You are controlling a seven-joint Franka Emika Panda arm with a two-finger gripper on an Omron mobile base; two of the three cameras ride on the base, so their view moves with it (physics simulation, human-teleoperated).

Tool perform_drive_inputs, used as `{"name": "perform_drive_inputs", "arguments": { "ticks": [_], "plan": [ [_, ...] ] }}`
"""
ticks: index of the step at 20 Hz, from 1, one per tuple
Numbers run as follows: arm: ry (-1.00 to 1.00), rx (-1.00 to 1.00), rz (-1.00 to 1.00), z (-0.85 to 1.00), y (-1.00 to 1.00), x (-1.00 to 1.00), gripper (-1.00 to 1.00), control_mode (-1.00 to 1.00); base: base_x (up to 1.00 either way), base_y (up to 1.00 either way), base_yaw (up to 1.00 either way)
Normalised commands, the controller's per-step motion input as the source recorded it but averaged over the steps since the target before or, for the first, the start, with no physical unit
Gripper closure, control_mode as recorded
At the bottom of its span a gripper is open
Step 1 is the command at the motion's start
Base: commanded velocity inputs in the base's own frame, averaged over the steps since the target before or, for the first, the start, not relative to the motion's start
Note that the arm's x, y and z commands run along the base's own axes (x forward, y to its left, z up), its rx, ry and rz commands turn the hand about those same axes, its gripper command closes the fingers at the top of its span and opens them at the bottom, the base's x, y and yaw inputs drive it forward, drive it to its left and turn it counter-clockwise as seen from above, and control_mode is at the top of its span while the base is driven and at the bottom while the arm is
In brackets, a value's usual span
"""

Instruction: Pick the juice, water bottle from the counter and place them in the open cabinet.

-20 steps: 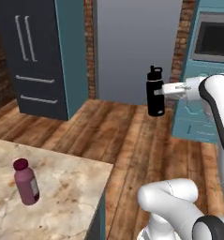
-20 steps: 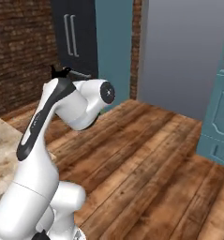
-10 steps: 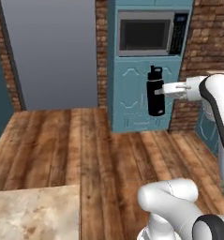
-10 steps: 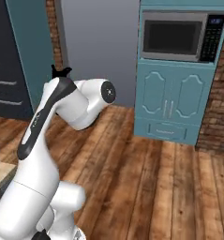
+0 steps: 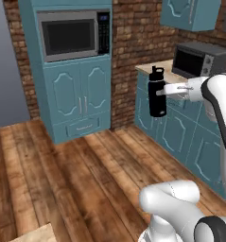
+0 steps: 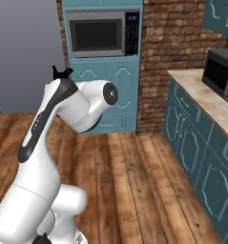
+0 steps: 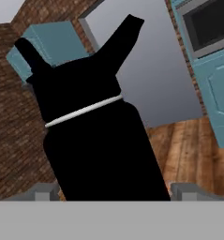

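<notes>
The gripper [image 5: 165, 89] grasps the water bottle [image 5: 157, 93], a slim matte-black cylinder with a loop lid, upright in the air above the wooden plank floor [image 5: 76, 175]. A stone counter [image 6: 208, 99] lies at three o'clock.

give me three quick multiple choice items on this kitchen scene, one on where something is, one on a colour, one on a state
1. Where is the water bottle?
A. lying on the wood floor
B. held in the air at the gripper
C. inside the built-in microwave

2. What colour is the tall cabinet under the built-in microwave?
A. teal
B. white
C. red

3. How does the water bottle stand?
A. on its side
B. upside down
C. upright

Answers: 1 B, the left base view shows it clear of floor and counter at the arm's end. 2 A, its doors are teal. 3 C, its lid points up.
</notes>
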Motion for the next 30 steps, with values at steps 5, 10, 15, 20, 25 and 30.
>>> {"name": "perform_drive_inputs", "arguments": {
  "ticks": [5, 10, 15, 20, 25, 30],
  "plan": [
    [0.0, 0.0, 0.0, 0.0, 0.0, 0.0, 1.0, 1.0, 0.0, 0.0, -0.62],
    [0.0, 0.0, 0.0, 0.0, 0.0, 0.0, 1.0, 1.0, 0.0, 0.0, -0.62],
    [0.0, 0.0, 0.0, 0.0, 0.0, 0.0, 1.0, 1.0, 0.0, 0.0, -0.62],
    [0.0, 0.0, 0.0, 0.0, 0.0, 0.0, 1.0, 1.0, 0.02, 0.0, -0.62],
    [0.0, 0.0, 0.0, 0.0, 0.0, 0.0, 1.0, 1.0, 0.8, 0.12, -0.5],
    [0.0, 0.0, 0.0, 0.0, 0.0, 0.0, 1.0, 1.0, 1.0, 0.16, -0.39]
  ]
}}
